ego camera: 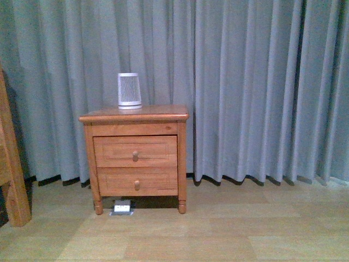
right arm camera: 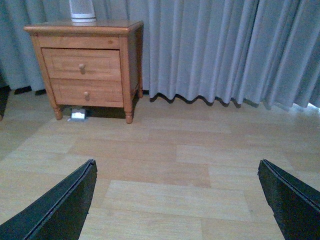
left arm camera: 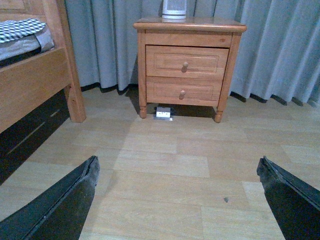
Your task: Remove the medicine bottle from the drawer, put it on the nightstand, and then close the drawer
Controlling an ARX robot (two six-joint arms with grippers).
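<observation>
Orange-brown wood makes up the nightstand (ego camera: 169, 116), which stands on short turned feet against a grey-blue curtain (ego camera: 256, 82) on a pale plank floor (ego camera: 218, 229). Its upper drawer (ego camera: 158, 152) is pushed fully in, the front flush with the cabinet and the round knob facing out. The lower drawer (ego camera: 158, 181) beneath it is shut as well. On the glossy top a ribbed white-grey tapered device (ego camera: 129, 90) stands upright, towards the back and left of the middle. The medicine bottle shows in no view; the top carries only the device, and the closed drawer hides whatever it holds. A small white plate (ego camera: 122, 207) lies on the floor under the cabinet, between the front feet. At the left edge of the front view stands a wooden bed frame post (ego camera: 12, 180), apart from the nightstand.

Neither arm appears in the front view. In the left wrist view the left gripper (left arm camera: 177, 165) hangs over bare floor well short of the nightstand, its black fingers (left arm camera: 70, 200) spread wide with nothing between them. The right gripper (right arm camera: 176, 165) is likewise spread wide and empty above the floor, with the nightstand far off to one side.
</observation>
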